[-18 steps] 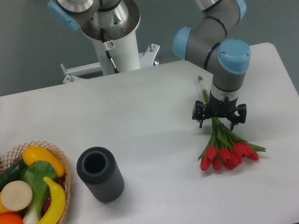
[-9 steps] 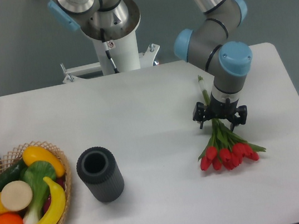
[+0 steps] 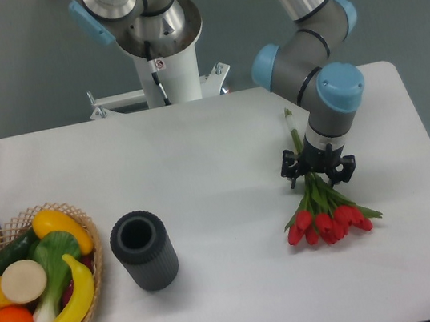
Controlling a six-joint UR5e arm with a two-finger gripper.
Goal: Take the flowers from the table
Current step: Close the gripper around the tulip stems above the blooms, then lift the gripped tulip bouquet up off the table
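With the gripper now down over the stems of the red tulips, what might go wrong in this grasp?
1. The black two-finger gripper sits over the green stems of the tied bunch of red tulips; closing hard may crush them.
2. It stands well above the red heads, so the heavy end may droop or slip when lifted.
3. It is very low over the large white table; the fingers may scrape it.

The gripper (image 3: pixel 319 174) straddles the flowers' (image 3: pixel 326 213) stems on the table (image 3: pixel 198 155).

Flowers (image 3: pixel 326 213) right of cylinder (image 3: pixel 143 250) (table (image 3: pixel 198 155))
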